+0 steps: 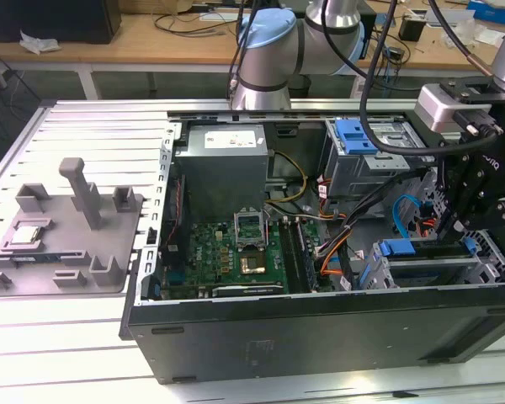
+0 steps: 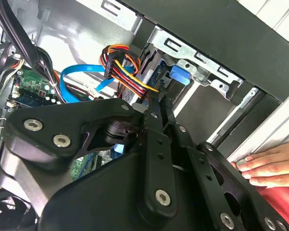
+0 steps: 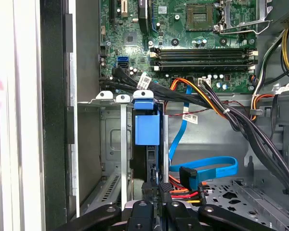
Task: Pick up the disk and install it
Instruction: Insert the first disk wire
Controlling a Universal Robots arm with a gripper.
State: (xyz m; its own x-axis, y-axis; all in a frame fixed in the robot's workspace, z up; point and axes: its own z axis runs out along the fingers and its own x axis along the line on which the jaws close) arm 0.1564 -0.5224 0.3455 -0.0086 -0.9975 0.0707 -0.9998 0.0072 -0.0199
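An open black case (image 1: 320, 337) holds a green motherboard (image 1: 227, 248). A grey power supply (image 1: 223, 164) sits just beside the motherboard; black memory slots (image 3: 202, 55) lie on it. A blue flat cable (image 3: 207, 166) and orange-yellow wires (image 2: 123, 65) run near it. A grey fixture (image 1: 67, 227) stands well apart, at the exterior view's left.

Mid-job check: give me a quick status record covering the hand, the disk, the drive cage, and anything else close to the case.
robot hand: shut, tips at the disk's end; contact unclear
disk: on edge in a slot of the drive cage, blue carrier tab showing
drive cage: inside the open computer case, cables running beside it
person's fingers: resting just outside the case wall, close to the robot hand
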